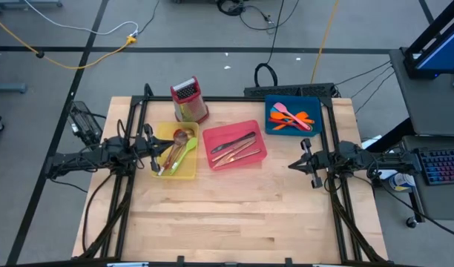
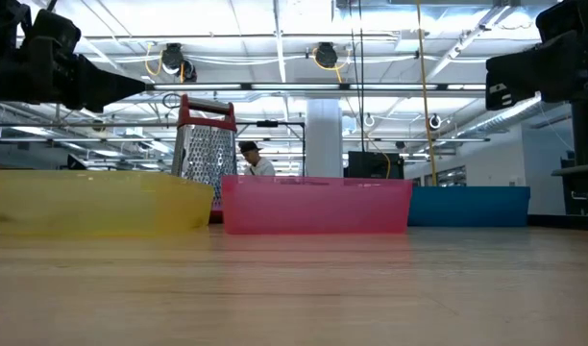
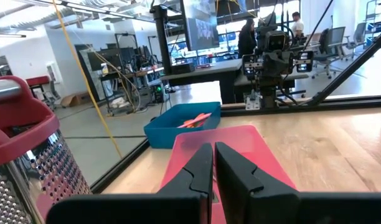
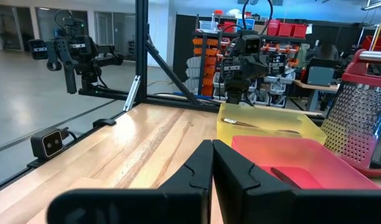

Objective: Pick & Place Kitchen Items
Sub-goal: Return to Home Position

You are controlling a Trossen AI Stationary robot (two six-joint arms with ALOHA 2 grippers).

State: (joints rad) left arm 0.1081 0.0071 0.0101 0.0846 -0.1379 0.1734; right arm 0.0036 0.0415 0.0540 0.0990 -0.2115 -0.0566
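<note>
The utensils lie in three trays. The yellow tray (image 1: 176, 150) holds green, copper-coloured and wooden utensils (image 1: 179, 148). The pink tray (image 1: 234, 144) holds dark metal and copper cutlery (image 1: 234, 148). The blue tray (image 1: 292, 115) holds orange, red and pink spatulas (image 1: 292, 117). My left gripper (image 1: 154, 147) hovers at the yellow tray's left side, shut and empty; its shut fingers show in the left wrist view (image 3: 213, 163). My right gripper (image 1: 292, 165) hovers above the table right of the pink tray, shut and empty; the right wrist view (image 4: 212, 158) shows its fingers together.
An upright red-topped metal box grater (image 1: 188, 100) stands behind the yellow and pink trays. The wooden table (image 1: 227, 222) has bare room along its near half. Black frame rails run down both table sides. People stand in the room beyond the table.
</note>
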